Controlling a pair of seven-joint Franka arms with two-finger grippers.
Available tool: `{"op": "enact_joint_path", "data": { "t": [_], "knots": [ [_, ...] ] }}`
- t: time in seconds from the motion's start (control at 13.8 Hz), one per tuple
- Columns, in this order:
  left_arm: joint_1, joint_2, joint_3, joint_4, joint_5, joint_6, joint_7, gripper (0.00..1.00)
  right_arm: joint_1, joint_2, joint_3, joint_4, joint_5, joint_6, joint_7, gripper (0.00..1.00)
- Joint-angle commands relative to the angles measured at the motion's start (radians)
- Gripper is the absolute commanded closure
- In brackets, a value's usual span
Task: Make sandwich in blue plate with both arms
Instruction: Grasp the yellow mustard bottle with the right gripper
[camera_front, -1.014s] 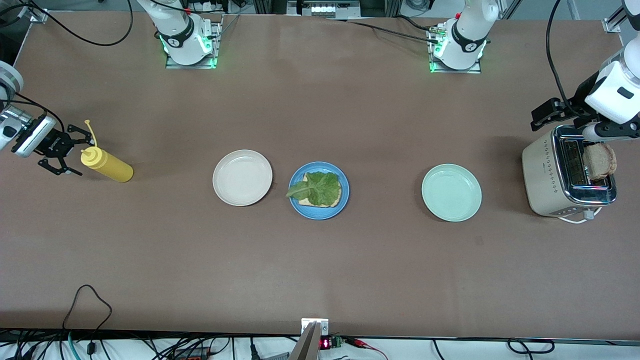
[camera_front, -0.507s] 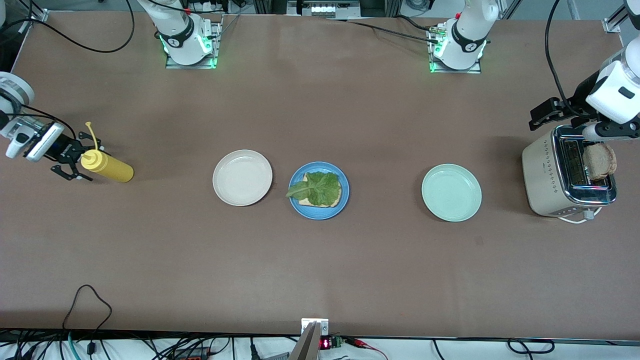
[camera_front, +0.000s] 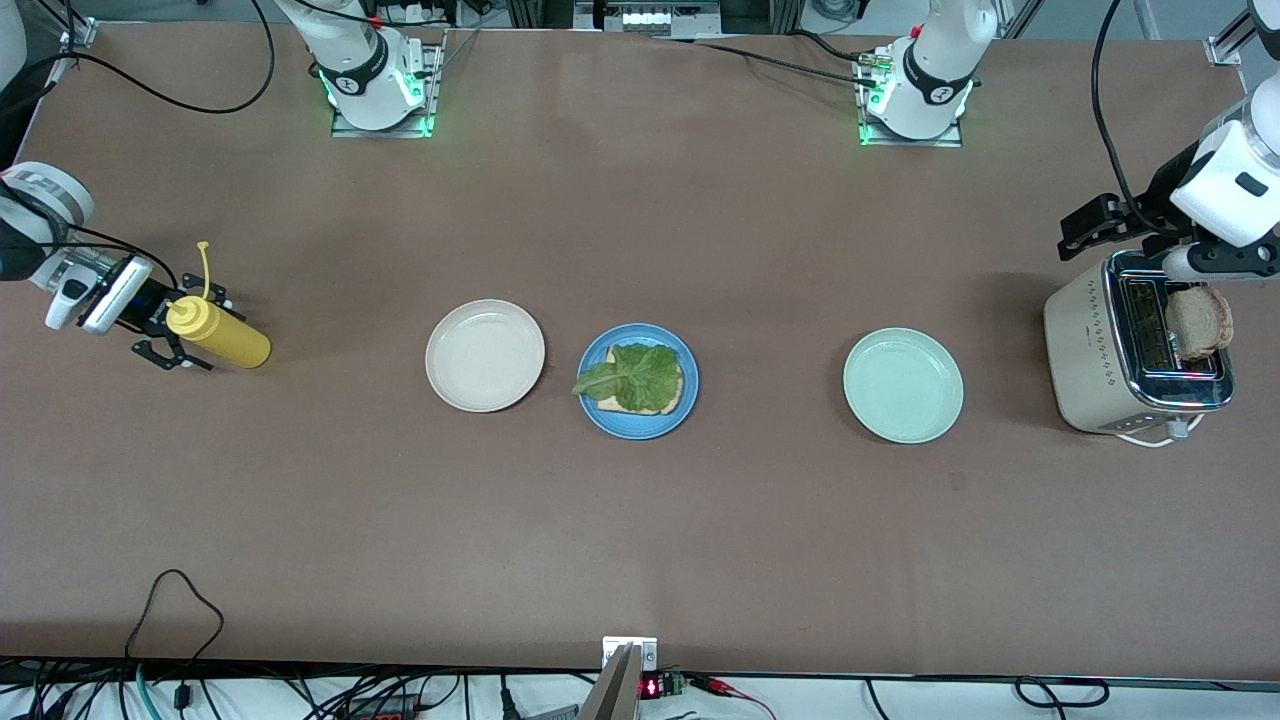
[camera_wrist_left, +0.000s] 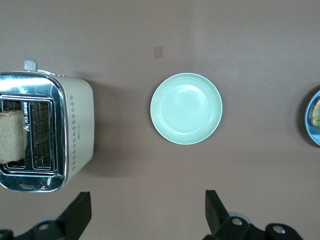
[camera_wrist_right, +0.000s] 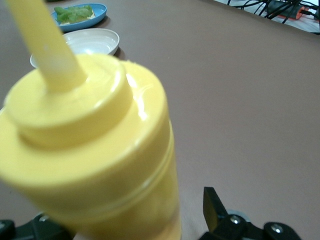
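While the left gripper (camera_front: 1085, 228) waits, fingers apart, over the toaster (camera_front: 1100, 350), the right gripper (camera_front: 165, 335) straddles the mustard bottle (camera_front: 215, 335), unclosed; squeezing shut comes next.

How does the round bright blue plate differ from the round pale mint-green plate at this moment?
The round bright blue plate carries a light-brown bread slice topped with a ruffled green lettuce leaf; the round pale mint-green plate is bare. The blue plate looks about the same size as the mint-green one. The mint-green plate lies toward the left arm's end of the table, the blue plate mid-table. Both are shallow, plain and flat on the table.
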Motion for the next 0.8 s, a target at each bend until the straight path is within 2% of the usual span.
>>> {"op": "enact_joint_path", "data": {
  "t": [0.0, 0.14, 0.29, 0.43, 0.72],
  "knots": [
    [0.003, -0.022, 0.002, -0.021, -0.005, 0.021, 0.028, 0.0, -0.019, 0.019, 0.036, 0.018, 0.025, 0.006, -0.019, 0.26],
    [0.003, -0.022, 0.002, -0.023, -0.007, 0.022, 0.028, 0.0, -0.013, 0.014, 0.059, 0.018, 0.025, 0.035, 0.0, 0.65],
    [0.003, -0.022, 0.002, -0.021, -0.007, 0.022, 0.027, 0.0, -0.01, 0.013, 0.077, 0.018, 0.023, 0.062, 0.024, 0.98],
    [0.003, -0.022, 0.002, -0.023, -0.008, 0.021, 0.027, 0.0, 0.004, 0.001, 0.108, 0.032, 0.011, 0.09, 0.058, 1.0],
    [0.005, -0.022, 0.002, -0.023, -0.008, 0.021, 0.027, 0.0, 0.114, -0.096, 0.109, 0.049, -0.046, 0.127, 0.199, 1.0]
  ]
}}
